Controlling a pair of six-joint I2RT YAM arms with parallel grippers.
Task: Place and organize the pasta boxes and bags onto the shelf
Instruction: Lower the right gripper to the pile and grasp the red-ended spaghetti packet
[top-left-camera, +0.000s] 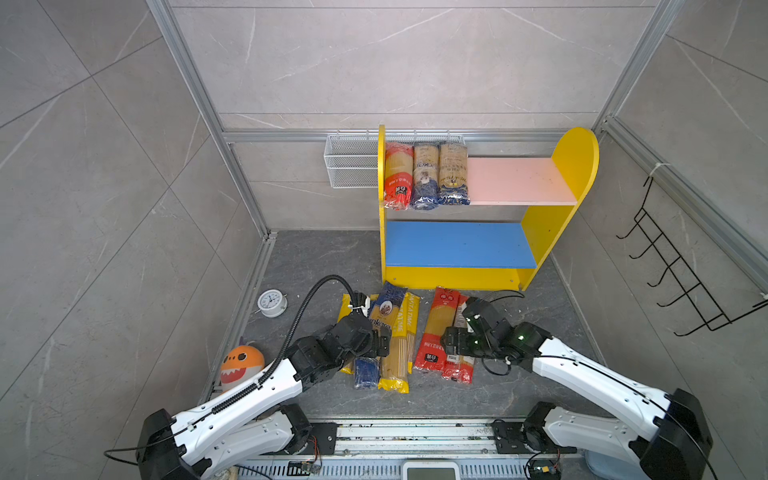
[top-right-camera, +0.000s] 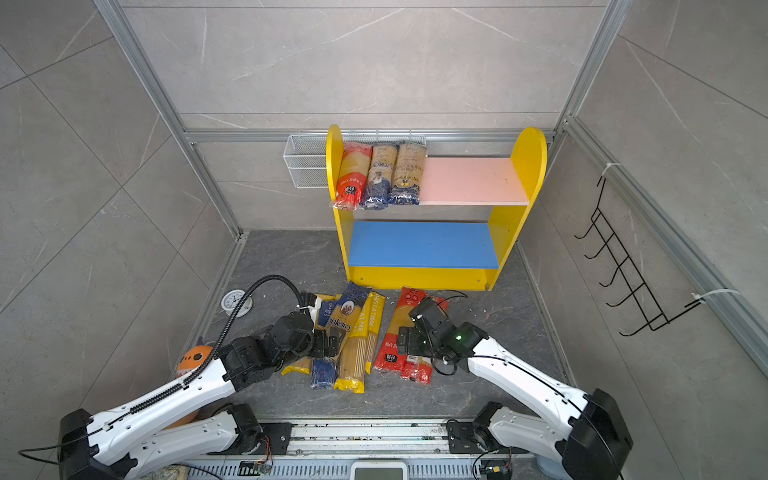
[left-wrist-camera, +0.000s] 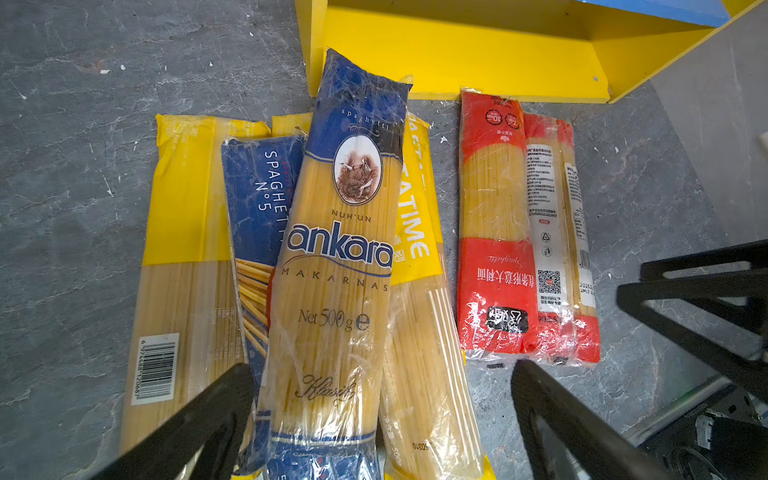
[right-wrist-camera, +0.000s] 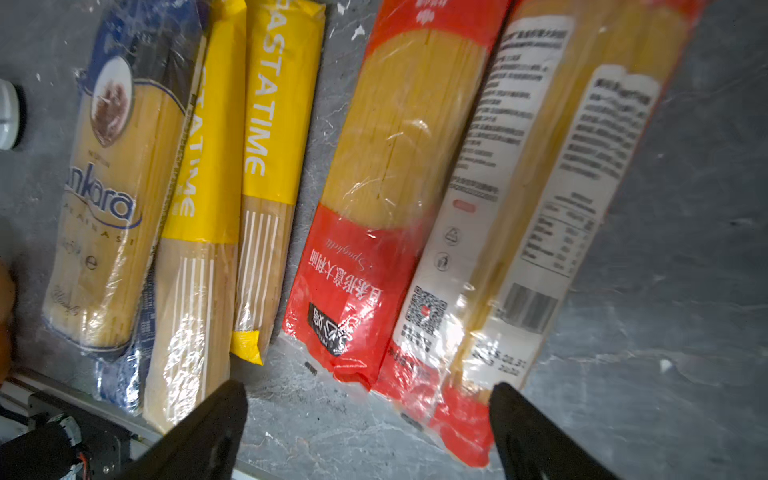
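Now, at the lower left of both top views sits a shark toy (top-left-camera: 241, 363), with a clock (top-left-camera: 271, 302) just above it on the floor. Right of these, the left gripper (left-wrist-camera: 382, 369) hangs over a pile of bags, jaws spread wide and holding nothing. In the left wrist view its fingers (left-wrist-camera: 208, 415) straddle the Ankara bag (left-wrist-camera: 336, 257), which lies on top of a blue bag (left-wrist-camera: 257, 195) and yellow bags (left-wrist-camera: 187, 199).

Past a strip of bare floor, the red bags (top-left-camera: 436, 328) lie side by side, touching. The right gripper (right-wrist-camera: 370, 388) hangs over their near end, jaws also wide apart, gripping nothing.

Above the bags, at centre right, stands the shelf (top-left-camera: 577, 166). Three bags (top-left-camera: 424, 174) lie side by side at the left end of its pink board (top-left-camera: 515, 178). A mesh basket (top-left-camera: 349, 166) hangs on the wall behind the shelf's left panel. On the far right wall hangs a black rack (top-left-camera: 681, 270).
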